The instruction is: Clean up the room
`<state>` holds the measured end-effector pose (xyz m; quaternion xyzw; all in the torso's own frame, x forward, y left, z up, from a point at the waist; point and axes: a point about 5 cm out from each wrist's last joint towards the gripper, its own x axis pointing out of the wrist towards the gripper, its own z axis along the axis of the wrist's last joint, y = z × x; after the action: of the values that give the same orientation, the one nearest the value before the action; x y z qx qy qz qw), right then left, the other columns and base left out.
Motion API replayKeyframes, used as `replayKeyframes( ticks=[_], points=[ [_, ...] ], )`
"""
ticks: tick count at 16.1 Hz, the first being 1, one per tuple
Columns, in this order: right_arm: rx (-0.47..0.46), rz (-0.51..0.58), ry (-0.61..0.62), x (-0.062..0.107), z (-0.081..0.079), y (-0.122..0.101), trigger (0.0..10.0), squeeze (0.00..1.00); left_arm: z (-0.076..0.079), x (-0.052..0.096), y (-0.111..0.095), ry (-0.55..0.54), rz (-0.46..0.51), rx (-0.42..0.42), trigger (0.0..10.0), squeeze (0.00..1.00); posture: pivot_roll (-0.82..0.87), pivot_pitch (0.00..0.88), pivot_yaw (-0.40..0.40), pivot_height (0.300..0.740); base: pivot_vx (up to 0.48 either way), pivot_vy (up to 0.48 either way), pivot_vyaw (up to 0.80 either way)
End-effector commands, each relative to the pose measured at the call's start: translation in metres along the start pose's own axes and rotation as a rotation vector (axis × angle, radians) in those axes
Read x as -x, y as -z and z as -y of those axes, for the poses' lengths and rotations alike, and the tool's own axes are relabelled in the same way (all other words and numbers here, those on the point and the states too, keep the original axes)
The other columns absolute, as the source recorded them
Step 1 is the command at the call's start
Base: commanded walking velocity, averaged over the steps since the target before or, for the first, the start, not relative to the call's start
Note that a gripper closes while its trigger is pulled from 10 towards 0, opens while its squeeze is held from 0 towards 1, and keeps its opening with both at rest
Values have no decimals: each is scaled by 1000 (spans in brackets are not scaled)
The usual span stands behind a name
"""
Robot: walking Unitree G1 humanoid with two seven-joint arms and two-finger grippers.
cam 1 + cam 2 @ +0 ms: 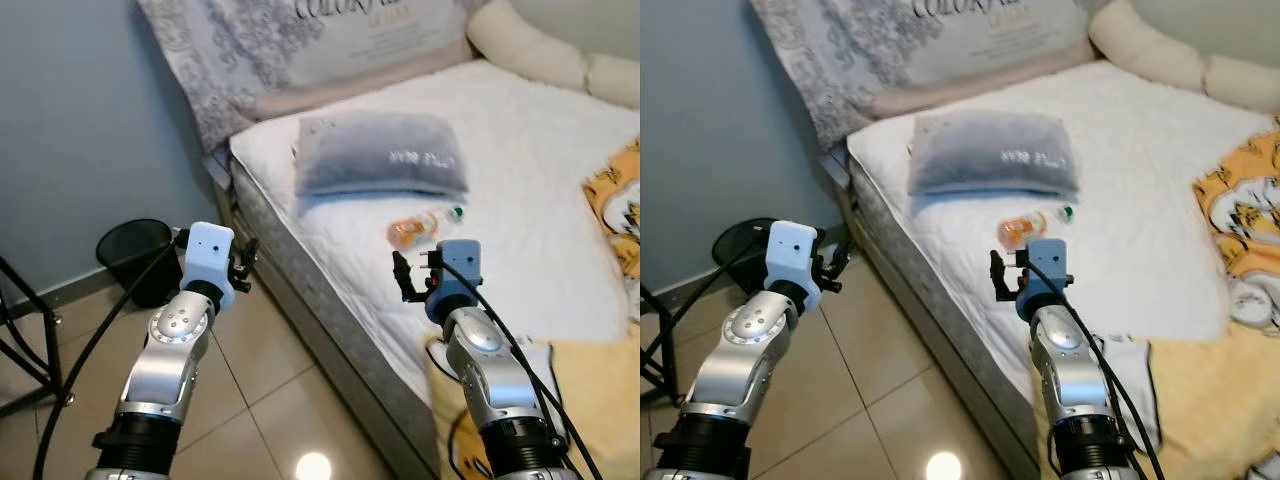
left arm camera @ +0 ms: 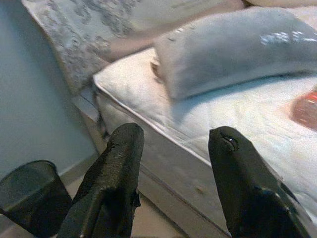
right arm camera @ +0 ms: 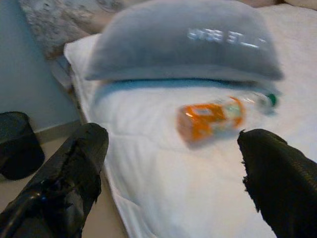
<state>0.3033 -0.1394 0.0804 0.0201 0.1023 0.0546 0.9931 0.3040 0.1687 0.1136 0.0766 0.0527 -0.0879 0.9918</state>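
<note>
Arms: two silver arms rise from the bottom of the head views, one on each side.
Right gripper (image 1: 407, 275): one, held above the near edge of the bed, pointing at the bottle; in its wrist view the two black fingers (image 3: 64, 178) stand wide apart with nothing between them.
Left gripper (image 1: 243, 268): one, held over the tiled floor beside the bed; in its wrist view its two black fingers (image 2: 116, 173) are spread and grip nothing.
Bottle: one clear plastic bottle with an orange label and green cap (image 1: 424, 227), lying on its side on the white bedding, just in front of the grey pillow and just beyond the right gripper, not touched by it.
Pillows: one grey velvety rectangular pillow with pale lettering (image 1: 380, 152) lying flat on the bed; one large patterned grey-and-white pillow with printed letters (image 1: 290, 45) propped at the head; a cream bolster (image 1: 540, 50) along the far side.
Bed: one white quilted mattress (image 1: 530, 230).
Blanket: one yellow printed cloth (image 1: 615, 205) at the right edge.
Bin: one black mesh wastebasket (image 1: 135, 255) on the beige tiled floor (image 1: 270, 400), against the blue-grey wall, well apart from the bottle.
</note>
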Motion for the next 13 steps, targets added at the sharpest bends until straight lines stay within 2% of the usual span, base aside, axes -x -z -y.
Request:
replayKeyframes(
  ticks=[1, 13],
  points=[
    [-8, 16, -35, -1, -11, -3, 10000, 0, -7, 1, -2, -21, -1, -11, 10000, 0, -45, 0, 30, 740, 304, 0, 0],
    [-25, 19, -31, -2, -10, -4, 10000, 0, -6, 1, -3, -10, -9, -24, 10000, 0, -45, 0, 30, 740, 303, 0, 0]
  ],
)
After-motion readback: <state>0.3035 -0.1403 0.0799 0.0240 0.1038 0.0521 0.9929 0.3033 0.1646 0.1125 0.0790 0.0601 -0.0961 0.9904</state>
